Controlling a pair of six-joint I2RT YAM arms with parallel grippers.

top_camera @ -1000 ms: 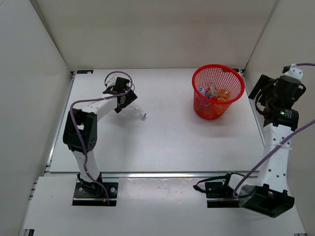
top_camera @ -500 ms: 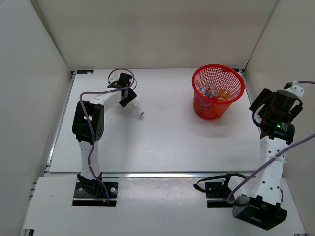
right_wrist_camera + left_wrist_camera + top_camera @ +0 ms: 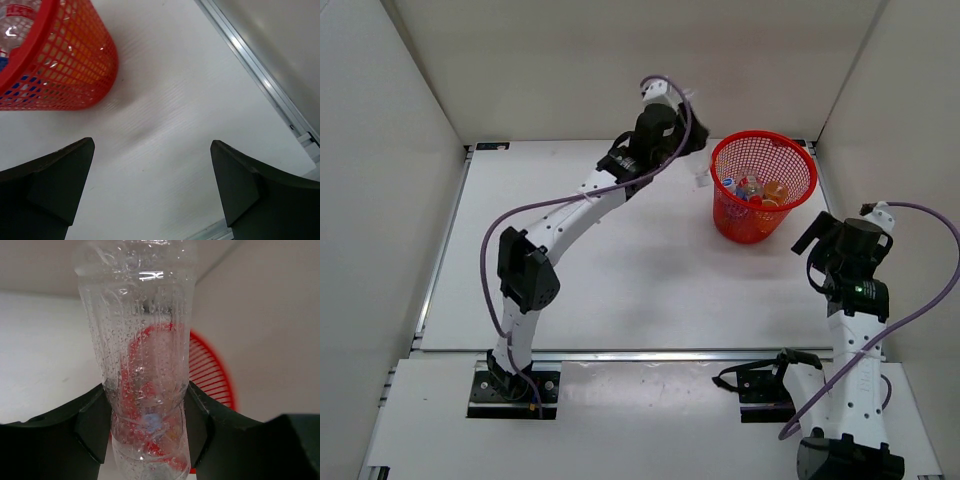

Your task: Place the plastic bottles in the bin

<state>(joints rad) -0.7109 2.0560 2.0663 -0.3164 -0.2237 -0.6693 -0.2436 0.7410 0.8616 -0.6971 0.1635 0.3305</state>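
Observation:
My left gripper (image 3: 692, 156) is shut on a plain clear plastic bottle (image 3: 142, 355), held high just left of the bin's rim; in the top view the bottle (image 3: 703, 179) hangs beside the rim. The bin (image 3: 764, 138) is a round red mesh basket at the back right of the table, seen blurred behind the bottle in the left wrist view (image 3: 216, 375). Several bottles (image 3: 752, 190) lie inside it, among them orange and blue-labelled ones. My right gripper (image 3: 152, 150) stands open and empty over bare table, right of the bin (image 3: 60, 70).
White walls enclose the table on three sides. A metal rail (image 3: 260, 80) runs along the table's right edge, close to my right gripper. My right arm (image 3: 855, 300) stands folded near the front right.
My left gripper shut on the clear bottle at the back left, lifted it and swung it right to the bin's rim. My right arm drew back and lower toward the front.

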